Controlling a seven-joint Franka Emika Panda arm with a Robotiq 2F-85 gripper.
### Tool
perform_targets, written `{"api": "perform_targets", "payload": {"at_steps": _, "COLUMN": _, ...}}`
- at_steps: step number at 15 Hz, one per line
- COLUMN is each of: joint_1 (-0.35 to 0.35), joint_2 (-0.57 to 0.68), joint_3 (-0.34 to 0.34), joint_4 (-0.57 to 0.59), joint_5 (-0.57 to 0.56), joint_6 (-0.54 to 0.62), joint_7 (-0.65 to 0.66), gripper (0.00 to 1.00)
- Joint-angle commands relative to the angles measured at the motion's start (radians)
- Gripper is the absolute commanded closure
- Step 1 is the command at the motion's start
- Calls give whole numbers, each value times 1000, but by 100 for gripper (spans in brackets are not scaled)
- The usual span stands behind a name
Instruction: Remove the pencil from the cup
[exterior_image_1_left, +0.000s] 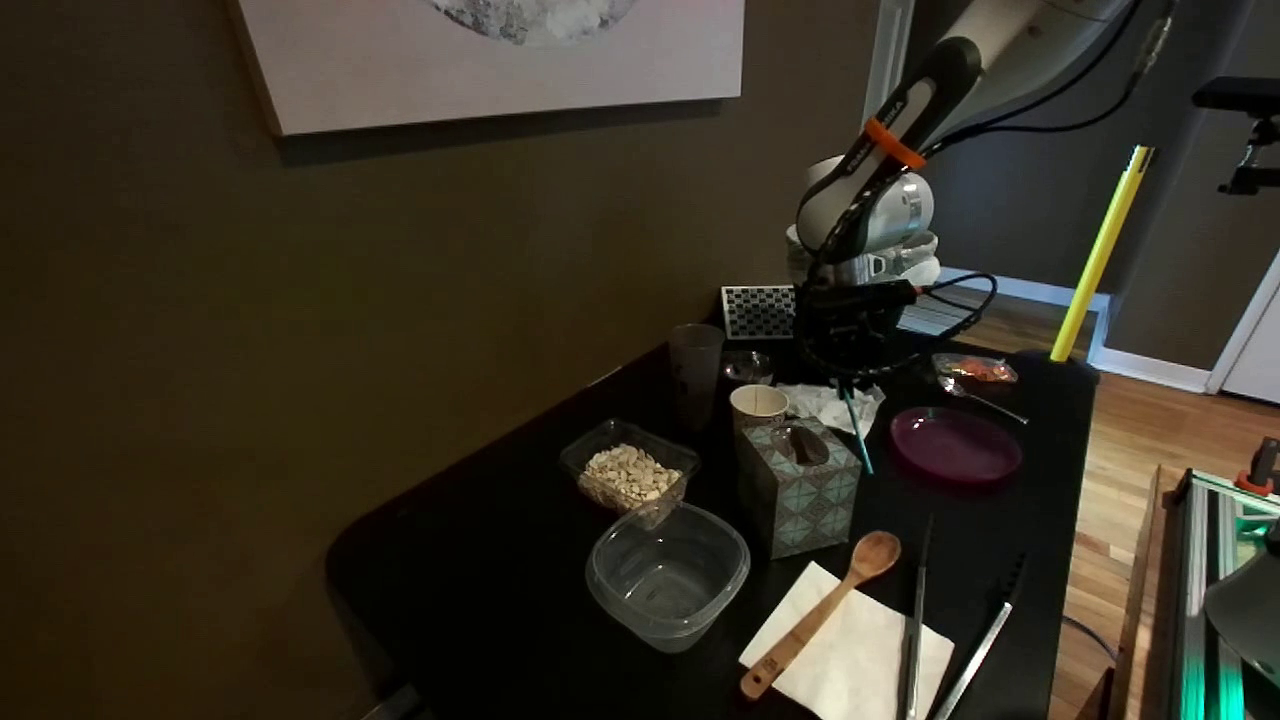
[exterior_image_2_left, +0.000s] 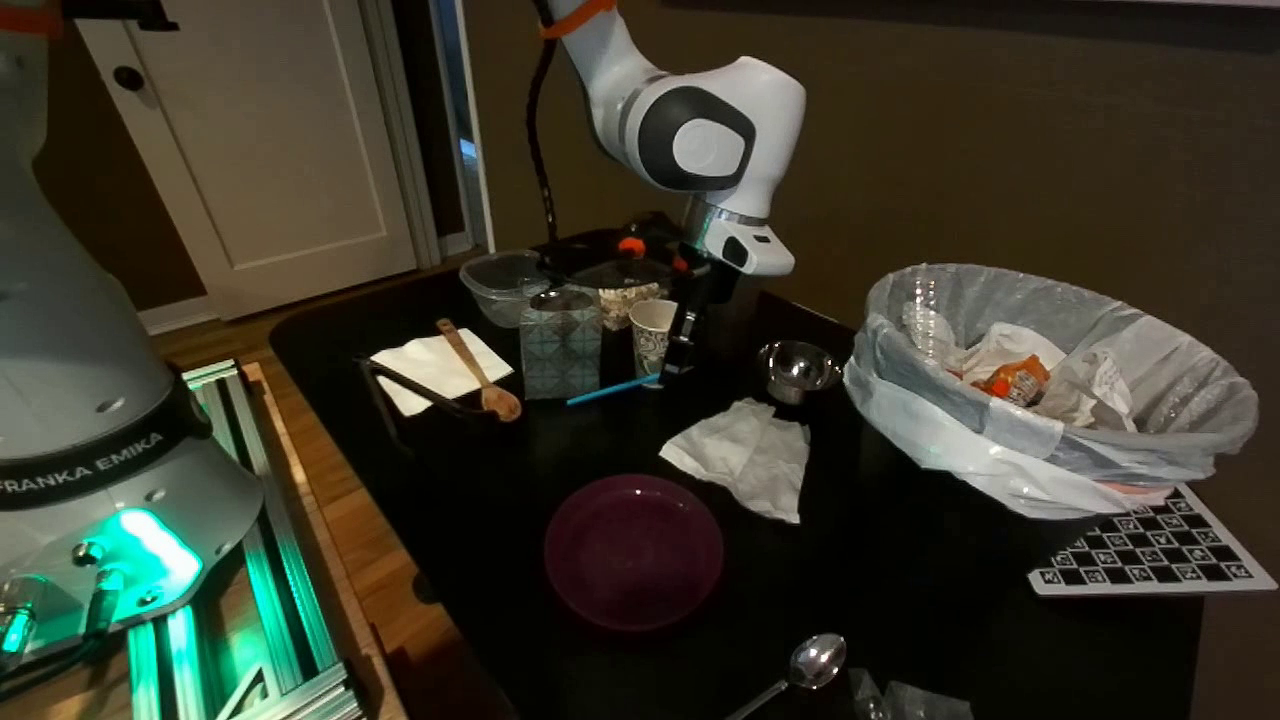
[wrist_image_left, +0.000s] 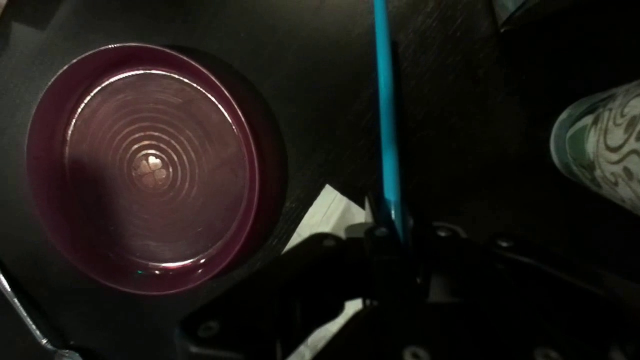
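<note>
A thin blue pencil (exterior_image_1_left: 858, 435) is outside the cup. It also shows in an exterior view (exterior_image_2_left: 608, 390) and in the wrist view (wrist_image_left: 385, 105). My gripper (wrist_image_left: 395, 227) is shut on one end of it, low over the table; the gripper shows in both exterior views (exterior_image_1_left: 846, 384) (exterior_image_2_left: 670, 374). The pencil slants down from the fingers; I cannot tell whether its free end touches the table. The paper cup (exterior_image_2_left: 651, 328) with a brown swirl pattern stands upright beside the gripper. It shows in an exterior view (exterior_image_1_left: 757, 403) and at the wrist view's right edge (wrist_image_left: 612, 150).
A patterned tissue box (exterior_image_1_left: 800, 495) stands close to the cup and pencil. A purple plate (exterior_image_2_left: 634, 552) and a white crumpled napkin (exterior_image_2_left: 745, 455) lie nearby. A metal bowl (exterior_image_2_left: 798, 372) and a lined bin (exterior_image_2_left: 940, 440) stand past the gripper. Clear containers (exterior_image_1_left: 668, 580) stand beyond the box.
</note>
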Motion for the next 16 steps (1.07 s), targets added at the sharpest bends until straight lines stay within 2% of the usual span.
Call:
{"api": "perform_targets", "payload": {"at_steps": 1, "joint_1": 4, "joint_2": 73, "joint_3": 11, "joint_4": 64, "joint_5": 23, "joint_6": -34, "joint_7": -29, "gripper": 98}}
{"api": "perform_targets", "payload": {"at_steps": 13, "joint_1": 49, "joint_2": 209, "joint_3": 5, "joint_4": 158, "joint_5": 3, "joint_6": -27, "joint_7": -10, "gripper": 98}}
{"api": "perform_targets", "payload": {"at_steps": 14, "joint_1": 52, "joint_2": 215, "joint_3": 4, "joint_4": 163, "joint_5": 2, "joint_6": -25, "joint_7": -9, "gripper": 81}}
{"api": "perform_targets", "payload": {"at_steps": 16, "joint_1": 57, "joint_2": 225, "joint_3": 0, "joint_4": 171, "joint_5": -1, "joint_6": -24, "joint_7": -6, "gripper": 65}}
